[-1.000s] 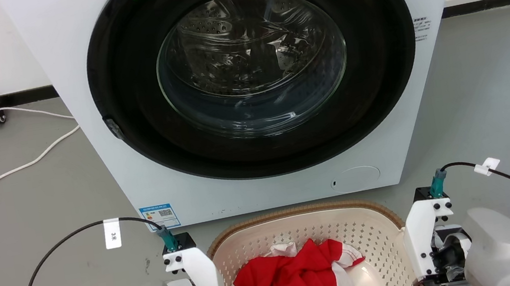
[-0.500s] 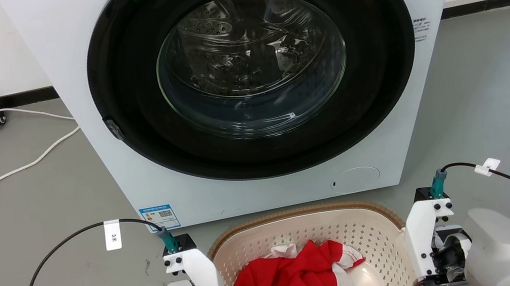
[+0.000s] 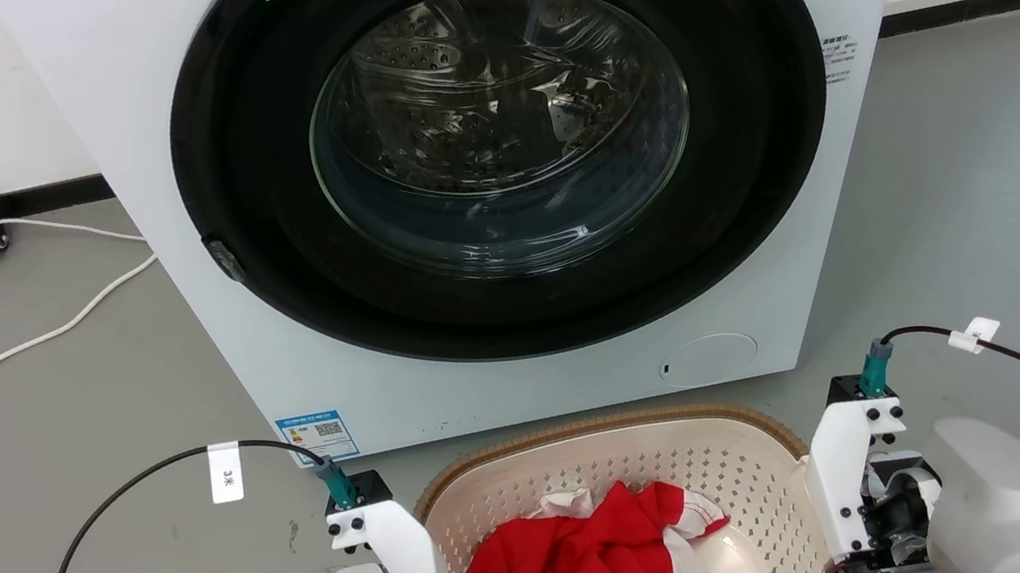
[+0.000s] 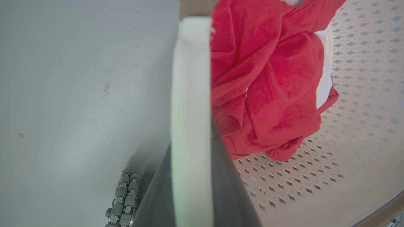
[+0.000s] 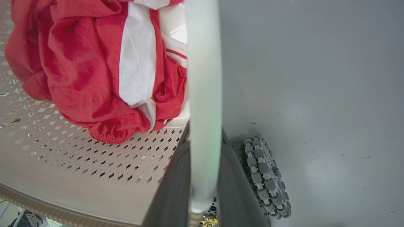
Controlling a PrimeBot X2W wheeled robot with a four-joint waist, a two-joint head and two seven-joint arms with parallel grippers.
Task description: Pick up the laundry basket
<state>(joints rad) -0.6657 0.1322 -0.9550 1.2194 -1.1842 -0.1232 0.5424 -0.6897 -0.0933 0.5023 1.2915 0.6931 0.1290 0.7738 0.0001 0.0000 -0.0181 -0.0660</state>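
The laundry basket (image 3: 592, 428), cream and perforated with a brown woven rim, sits at the bottom centre of the head view, in front of the washing machine. A red and white garment (image 3: 591, 557) lies inside it. My two wrists flank the basket, pointing down. In the left wrist view my left gripper (image 4: 192, 151) is shut on the basket's white loop handle (image 4: 191, 78), with the basket wall (image 4: 347, 110) to the right. In the right wrist view my right gripper (image 5: 204, 148) is shut on the other white handle (image 5: 203, 63), beside the basket wall (image 5: 63, 151).
The white washing machine (image 3: 523, 375), its round glass door closed, stands just beyond the basket. White cables (image 3: 23, 344) trail over the grey floor at the left. Black cables loop from both wrists. My base's roller wheels (image 5: 265, 176) show beside the basket.
The head view has shifted very slightly. Both grippers and the basket keep their places.
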